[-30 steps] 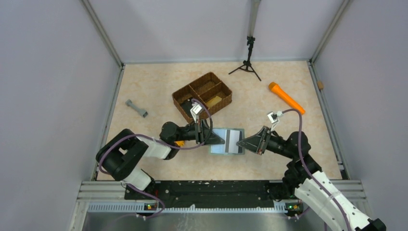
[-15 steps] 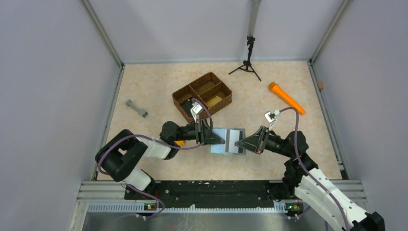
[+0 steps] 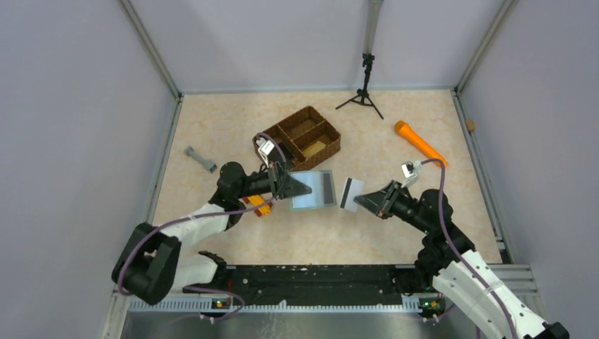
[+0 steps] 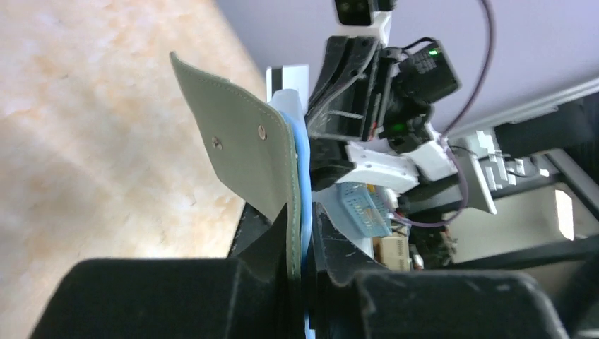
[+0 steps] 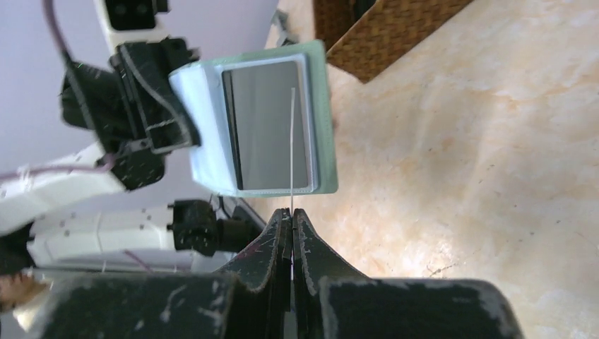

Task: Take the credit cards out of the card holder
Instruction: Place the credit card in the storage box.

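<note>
Top external: left gripper [image 3: 294,189] clamped on edge of flat grey-green folding card holder [image 3: 314,191], holding it open, apparently off marbled beige table [image 3: 395,233]. Right gripper [image 3: 359,200] pinched tight on thin pale grey credit card [image 3: 351,193]; card clear of holder, small gap between. Right wrist: dark grey card [image 5: 272,127] sits in clear pocket. Step: one card out, one to go. Next: lay pale card on table, release, go for dark one; left needs steady hold.
</note>
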Controlling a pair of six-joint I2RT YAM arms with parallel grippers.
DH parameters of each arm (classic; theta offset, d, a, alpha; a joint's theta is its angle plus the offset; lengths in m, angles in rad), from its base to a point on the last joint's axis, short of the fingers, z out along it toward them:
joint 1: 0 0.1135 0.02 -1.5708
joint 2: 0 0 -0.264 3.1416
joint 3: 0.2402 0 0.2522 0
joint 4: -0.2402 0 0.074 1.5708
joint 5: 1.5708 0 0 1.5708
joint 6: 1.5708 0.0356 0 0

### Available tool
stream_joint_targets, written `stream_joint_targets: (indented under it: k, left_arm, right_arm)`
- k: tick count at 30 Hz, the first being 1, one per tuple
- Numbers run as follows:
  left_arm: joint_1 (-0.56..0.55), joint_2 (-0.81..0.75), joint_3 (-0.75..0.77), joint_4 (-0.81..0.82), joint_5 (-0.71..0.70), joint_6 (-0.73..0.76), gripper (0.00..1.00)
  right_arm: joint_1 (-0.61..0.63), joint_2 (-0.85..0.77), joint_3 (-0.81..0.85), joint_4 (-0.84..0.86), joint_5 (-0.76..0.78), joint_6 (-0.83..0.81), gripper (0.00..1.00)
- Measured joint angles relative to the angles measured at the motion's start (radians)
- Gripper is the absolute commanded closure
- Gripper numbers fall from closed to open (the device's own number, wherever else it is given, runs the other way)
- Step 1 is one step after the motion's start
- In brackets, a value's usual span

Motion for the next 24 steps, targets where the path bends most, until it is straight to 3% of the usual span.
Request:
stream_joint_targets:
  k: [6, 10, 16, 24]
  left_arm:
    - [0.071, -0.266, 0.171, -0.743, -0.138, 0.301, 1.0]
    - [0.196, -0.376, 0.278, -1.065, -0.246, 0.417, 1.0]
    - [0.341, -0.431, 0.357, -1.348, -0.349, 0.52, 1.0]
    - [0.474, -0.433, 0.357, -1.484, -0.368, 0.563, 1.0]
  right_arm:
    - [0.0, 0.146, 0.021, 0.09, 0.129, 0.081, 1.0]
    - [0.0, 0.309, 0.072, 0.202, 0.185, 0.158, 1.0]
    - [0.01, 0.543, 0.161, 0.338, 0.281, 0.273, 1.0]
    - [0.096, 0.823, 0.409, 0.414, 0.489, 0.362, 1.0]
